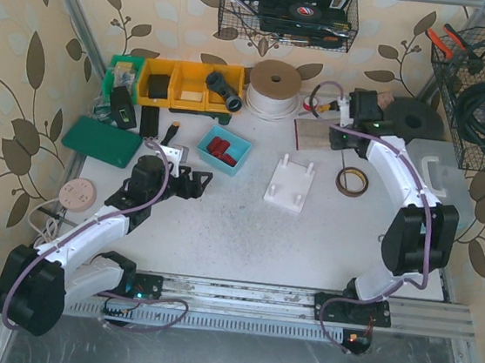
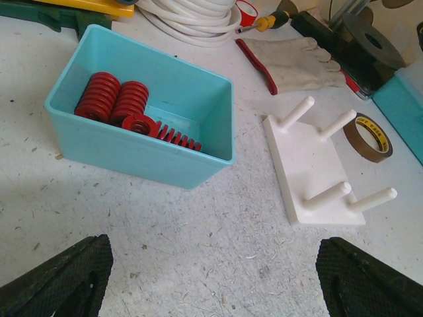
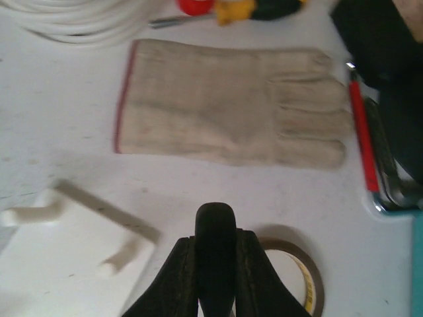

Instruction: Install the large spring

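A blue bin (image 1: 224,150) holds three red springs (image 2: 125,105); two lie side by side and one lies on its side (image 2: 165,132). A white peg board (image 1: 287,191) with several pegs lies right of the bin, also in the left wrist view (image 2: 307,165) and the right wrist view (image 3: 59,251). My left gripper (image 1: 191,183) is open and empty well above the table, short of the bin; its fingers (image 2: 59,277) frame bare table. My right gripper (image 1: 342,140) is shut on a dark object, with its tip (image 3: 216,221) above the table between the glove and the tape roll.
A beige glove (image 3: 231,105) and a screwdriver (image 2: 264,23) lie behind the peg board. A brown tape roll (image 1: 352,181) lies right of the board. A white hose coil (image 1: 273,89), yellow bins (image 1: 188,83) and a green case (image 1: 102,141) stand at the back and left.
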Controlling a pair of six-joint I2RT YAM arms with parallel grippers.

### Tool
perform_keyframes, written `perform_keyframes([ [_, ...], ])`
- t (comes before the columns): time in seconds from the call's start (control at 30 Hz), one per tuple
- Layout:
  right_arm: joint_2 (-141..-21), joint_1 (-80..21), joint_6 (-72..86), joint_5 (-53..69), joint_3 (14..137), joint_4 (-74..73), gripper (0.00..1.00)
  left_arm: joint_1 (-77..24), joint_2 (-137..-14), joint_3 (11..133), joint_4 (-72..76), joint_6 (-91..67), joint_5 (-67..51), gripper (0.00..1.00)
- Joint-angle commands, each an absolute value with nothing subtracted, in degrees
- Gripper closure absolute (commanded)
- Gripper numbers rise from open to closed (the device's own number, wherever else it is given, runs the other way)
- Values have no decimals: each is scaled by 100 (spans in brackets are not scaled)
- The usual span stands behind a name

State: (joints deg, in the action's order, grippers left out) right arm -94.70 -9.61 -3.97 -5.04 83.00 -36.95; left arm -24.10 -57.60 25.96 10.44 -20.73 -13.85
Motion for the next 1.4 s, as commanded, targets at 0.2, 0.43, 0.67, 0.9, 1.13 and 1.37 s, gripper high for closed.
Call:
perform_keyframes([
  [0.2,-10121,-501,827,-1361,7962,-2988,95,-2461,-5616,2610,1143,-1963,-1389,13],
  [0.43,-11365,-472,1439,-1535,8985,-3085,95,-2461,-5625,2613,1138,-1948,-1373,13],
  [0.67,-12275,-376,1821,-1071,9969,-3446,90,-2461,-5625,2636,1118,-1931,-1365,14],
  [0.9,-12602,-312,1827,-1197,10149,-3478,77,-2461,-5675,2646,1090,-1909,-1311,14],
  [1.13,-12281,-308,1742,-1344,9980,-3625,64,-2461,-5774,2698,1035,-1902,-1311,15],
  [1.37,-10907,-368,1885,-787,8842,-3650,45,-2461,-5654,2793,699,-1922,-1044,20],
])
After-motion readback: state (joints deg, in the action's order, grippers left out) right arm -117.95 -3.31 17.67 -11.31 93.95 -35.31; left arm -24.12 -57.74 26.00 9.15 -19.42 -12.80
